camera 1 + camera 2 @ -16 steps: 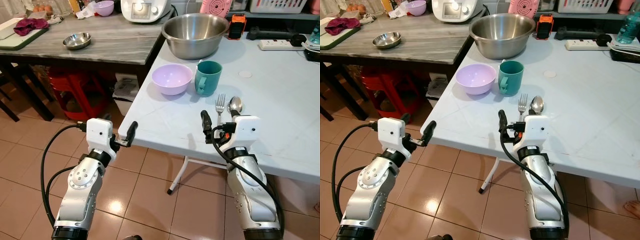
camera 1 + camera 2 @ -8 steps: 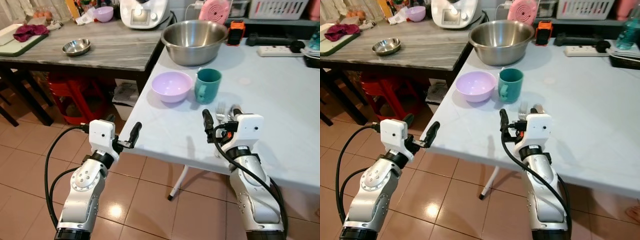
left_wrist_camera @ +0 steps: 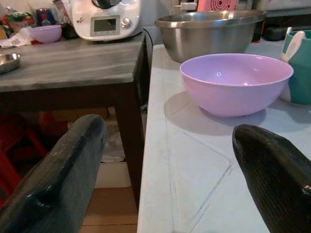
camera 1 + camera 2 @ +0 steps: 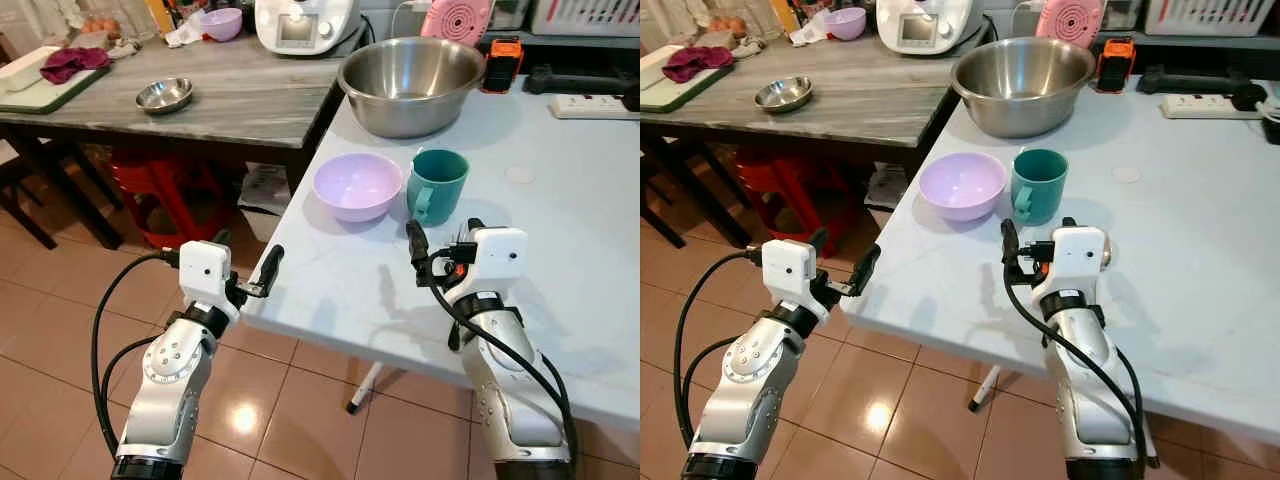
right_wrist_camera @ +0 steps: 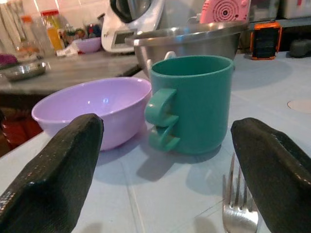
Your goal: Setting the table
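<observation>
Landmark: round lilac plastic bowl
Teal handled mug: just beside bowl
Steel fork: near mug
Right gripper: wide, before mug
Left gripper: wide, facing bowl

No text, label or number can be read.

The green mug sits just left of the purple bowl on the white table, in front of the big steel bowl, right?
Not quite. The green mug sits just right of the purple bowl, as the left eye view shows. Both are on the white table, in front of the big steel bowl.
</observation>
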### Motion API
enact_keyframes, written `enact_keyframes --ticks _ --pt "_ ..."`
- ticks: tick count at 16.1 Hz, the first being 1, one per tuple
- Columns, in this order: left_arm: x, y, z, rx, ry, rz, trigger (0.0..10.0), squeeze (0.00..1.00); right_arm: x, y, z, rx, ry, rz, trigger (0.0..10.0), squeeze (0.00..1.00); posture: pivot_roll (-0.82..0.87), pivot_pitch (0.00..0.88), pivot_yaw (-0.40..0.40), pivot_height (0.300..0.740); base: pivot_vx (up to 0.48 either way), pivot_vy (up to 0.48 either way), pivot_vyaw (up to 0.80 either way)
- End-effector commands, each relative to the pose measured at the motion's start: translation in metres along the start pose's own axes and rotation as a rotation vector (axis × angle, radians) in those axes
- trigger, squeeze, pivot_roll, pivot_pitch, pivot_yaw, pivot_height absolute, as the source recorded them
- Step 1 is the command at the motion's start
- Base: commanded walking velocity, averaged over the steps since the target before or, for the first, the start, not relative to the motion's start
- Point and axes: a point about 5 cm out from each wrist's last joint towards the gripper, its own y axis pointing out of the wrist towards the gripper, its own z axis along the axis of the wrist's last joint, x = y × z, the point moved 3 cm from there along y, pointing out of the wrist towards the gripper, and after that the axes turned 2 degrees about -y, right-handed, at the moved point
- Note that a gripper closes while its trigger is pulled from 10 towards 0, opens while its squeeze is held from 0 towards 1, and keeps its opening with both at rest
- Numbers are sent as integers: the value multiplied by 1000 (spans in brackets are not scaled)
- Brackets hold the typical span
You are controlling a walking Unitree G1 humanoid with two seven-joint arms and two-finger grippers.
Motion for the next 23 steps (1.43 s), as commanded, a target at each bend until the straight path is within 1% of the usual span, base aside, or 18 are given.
enact_keyframes --ticks 1,2,9,17,18,21,22,23 --pt "-2 -1 -2 -8 8 2 10000 0 -3 0 6 17 -4 11 10000 0 -159 65 116 740 0 0 0" --pt "-2 -2 -2 -7 9 0 10000 0 -3 0 6 17 -5 11 10000 0 -159 67 116 740 0 0 0" --pt "0 -3 -5 -17 8 -8 10000 0 -3 -1 5 13 -5 7 10000 0 -159 69 119 740 304 0 0" --pt "0 -6 -9 -28 1 1 10000 0 -12 2 5 12 -5 51 10000 0 -154 76 116 740 0 0 0" --pt "0 -6 -9 -28 0 2 10000 0 -14 2 5 10 -9 60 10000 0 -153 79 113 740 0 0 0" --pt "0 -7 -9 -29 6 4 10000 0 -28 9 8 15 -31 135 10000 0 -152 81 115 740 0 0 0" --pt "0 -7 -8 -27 19 -9 10000 0 -34 13 10 18 -46 169 10000 0 -149 84 114 740 0 0 0" --pt "1 -8 -8 -26 24 -30 10000 0 -41 19 12 25 -89 223 10000 0 -145 90 112 740 0 0 0"
